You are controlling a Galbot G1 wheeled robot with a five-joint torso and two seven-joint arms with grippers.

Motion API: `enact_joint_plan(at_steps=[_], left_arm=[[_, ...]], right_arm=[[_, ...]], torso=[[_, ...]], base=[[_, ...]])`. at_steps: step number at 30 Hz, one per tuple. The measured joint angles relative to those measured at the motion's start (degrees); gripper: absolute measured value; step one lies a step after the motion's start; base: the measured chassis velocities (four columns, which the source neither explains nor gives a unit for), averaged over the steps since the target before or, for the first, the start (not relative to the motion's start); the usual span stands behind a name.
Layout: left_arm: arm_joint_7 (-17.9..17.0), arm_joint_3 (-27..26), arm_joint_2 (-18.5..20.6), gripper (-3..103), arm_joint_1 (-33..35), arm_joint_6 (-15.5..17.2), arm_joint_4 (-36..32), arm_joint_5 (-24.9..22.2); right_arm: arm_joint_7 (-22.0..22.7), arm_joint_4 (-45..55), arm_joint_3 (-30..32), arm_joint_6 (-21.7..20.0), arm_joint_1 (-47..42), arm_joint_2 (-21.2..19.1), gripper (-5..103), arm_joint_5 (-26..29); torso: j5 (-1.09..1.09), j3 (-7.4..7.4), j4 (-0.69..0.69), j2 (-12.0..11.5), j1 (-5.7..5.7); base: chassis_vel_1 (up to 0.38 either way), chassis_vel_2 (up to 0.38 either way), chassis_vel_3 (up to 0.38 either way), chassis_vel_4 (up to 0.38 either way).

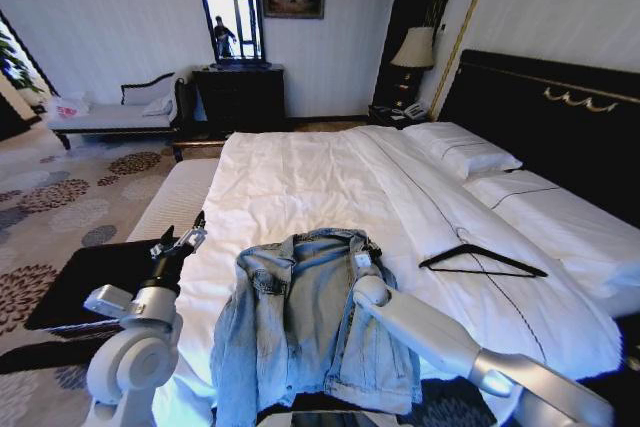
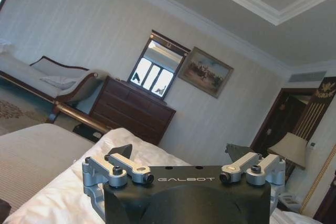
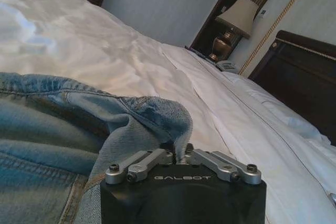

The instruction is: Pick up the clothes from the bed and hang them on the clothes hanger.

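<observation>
The right hand [image 3: 178,153] is pinched tight on a fold of the faded light-blue denim jacket [image 1: 310,332] near its collar, at the shoulder edge nearest the headboard; in the right wrist view the linkages are drawn together with cloth bunched between them. The jacket lies spread on the near part of the wide white-sheeted bed [image 1: 300,182], hem hanging toward the robot. Off to the robot's right on the same sheet, well apart from the jacket, rests the thin black triangular coat hanger [image 1: 483,260], flat and untouched. The left hand [image 1: 183,242] hovers over the bed's left edge beside the jacket, its fingers spread wide and holding nothing. My reading: the pick-up step is under way, the grip made but the garment not yet lifted. Next calls for raising the jacket clear of the sheet without losing that small pinch, then bringing it to the hanger
</observation>
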Motion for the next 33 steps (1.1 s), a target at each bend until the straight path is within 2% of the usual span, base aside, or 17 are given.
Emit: enact_joint_plan(at_steps=[4,6,7,9,10,11,12,14,15,17,18,20,23,27,29,32,33], left_arm=[[0.08,0.44,-0.02,100,0.26,-0.01,-0.15,0.09],[0.09,0.46,-0.01,100,0.40,-0.01,-0.20,0.10],[0.09,0.46,0.03,100,0.56,-0.01,-0.23,0.11],[0.11,0.29,0.12,100,0.92,0.05,-0.23,0.12],[0.11,0.29,0.12,100,0.92,0.05,-0.23,0.12],[0.11,0.22,0.17,100,1.05,0.09,-0.20,0.06],[0.11,0.19,0.22,100,1.12,0.12,-0.13,-0.02],[0.12,0.40,0.33,100,1.21,0.40,0.22,-0.36],[0.12,0.40,0.33,100,1.21,0.40,0.22,-0.36],[0.22,0.98,0.42,100,1.28,0.70,0.57,-0.55],[0.37,1.48,0.45,100,1.28,0.83,0.83,-0.53],[0.72,2.77,0.46,100,1.10,1.07,1.67,-0.30],[0.86,3.54,0.30,100,0.86,1.22,2.20,-0.20],[1.19,4.35,0.30,100,1.03,1.83,3.03,-1.02],[1.64,5.38,1.02,100,1.43,2.48,4.36,-3.02],[1.96,10.18,3.15,100,0.90,3.87,9.29,-4.29],[1.96,10.18,3.15,100,0.90,3.87,9.29,-4.29]], right_arm=[[0.21,0.20,-0.07,-0.23,-0.23,-0.19,25,-1.66],[0.85,1.65,0.18,-0.62,-0.59,-0.94,25,-1.74],[1.80,3.21,0.55,-1.34,-1.00,-1.83,30,-1.46],[4.48,9.32,1.60,-3.38,-2.52,-4.62,41,0.90],[4.48,9.32,1.60,-3.38,-2.52,-4.62,41,0.90],[5.52,11.75,2.04,-4.16,-3.26,-5.93,47,2.18],[6.48,14.12,2.44,-4.95,-4.04,-7.32,47,3.68],[8.15,19.83,3.51,-6.10,-5.82,-10.12,58,6.61],[8.15,19.83,3.51,-6.10,-5.82,-10.12,58,6.61],[8.75,23.24,4.82,-6.48,-7.07,-11.94,69,7.95],[8.82,24.62,5.55,-6.54,-7.54,-12.50,69,8.30],[8.70,26.29,6.63,-6.52,-7.92,-12.77,80,9.08],[8.27,25.80,6.49,-5.99,-7.80,-12.00,90,8.77],[6.40,24.99,6.86,-2.81,-7.64,-10.69,99,6.92],[3.08,25.55,8.61,2.70,-7.43,-10.16,100,7.01],[-1.79,25.00,11.55,13.11,-6.62,-9.08,100,6.85],[-1.79,25.00,11.55,13.11,-6.62,-9.08,100,6.85]], torso=[[0.01,0.00,0.01,0.00,0.00],[0.01,0.00,0.01,0.00,0.00],[0.01,0.00,0.01,0.00,0.00],[0.00,0.00,0.00,0.00,0.00],[0.00,0.00,0.00,0.00,0.00],[0.00,-0.01,0.00,0.01,0.00],[0.00,-0.01,0.00,0.00,0.00],[0.00,-0.01,-0.02,0.02,-0.01],[0.00,-0.01,-0.02,0.02,-0.01],[0.00,-0.01,-0.01,0.02,-0.01],[-0.01,-0.01,-0.02,0.02,-0.01],[-0.01,-0.01,-0.01,0.02,-0.01],[0.01,-0.01,0.00,0.02,0.00],[0.01,-0.01,0.00,0.01,0.00],[0.00,-0.01,0.01,0.01,0.00],[0.00,-0.01,0.01,0.01,-0.01],[0.00,-0.01,0.01,0.01,-0.01]], base=[[0.000,0.000,0.000,0.000],[0.000,0.000,0.000,0.000],[0.000,0.000,0.000,0.000],[0.000,0.000,0.000,0.000],[0.000,0.000,0.000,0.000],[0.000,0.000,0.000,0.000],[0.000,0.000,0.000,0.000],[0.000,0.000,0.000,0.000],[0.000,0.000,0.000,0.000],[0.000,0.000,0.000,0.000],[0.000,0.000,0.000,0.000],[0.000,0.000,0.000,0.000],[0.000,0.000,0.000,0.000],[0.000,0.000,0.000,0.000],[0.000,0.000,0.000,0.000],[0.000,0.000,0.000,0.000],[0.000,0.000,0.000,0.000]])
